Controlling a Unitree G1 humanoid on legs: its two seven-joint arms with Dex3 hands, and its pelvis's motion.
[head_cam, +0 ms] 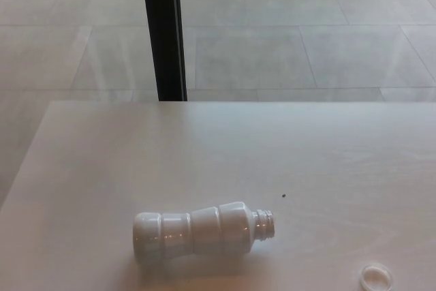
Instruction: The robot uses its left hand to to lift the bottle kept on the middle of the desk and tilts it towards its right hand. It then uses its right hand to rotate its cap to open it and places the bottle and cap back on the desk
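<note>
A white ribbed bottle [197, 232] lies on its side on the pale desk [225, 155], near the front and a little left of centre. Its open threaded neck [265, 224] points right, with no cap on it. The white cap [376, 277] lies apart on the desk at the lower right, close to the picture's bottom edge, open side up. Neither of my hands shows in the head view.
A black vertical post [163, 31] stands behind the desk's far edge, left of centre. Grey tiled floor [306, 32] lies beyond the desk. A tiny dark speck [283, 195] sits on the desk just above the bottle's neck.
</note>
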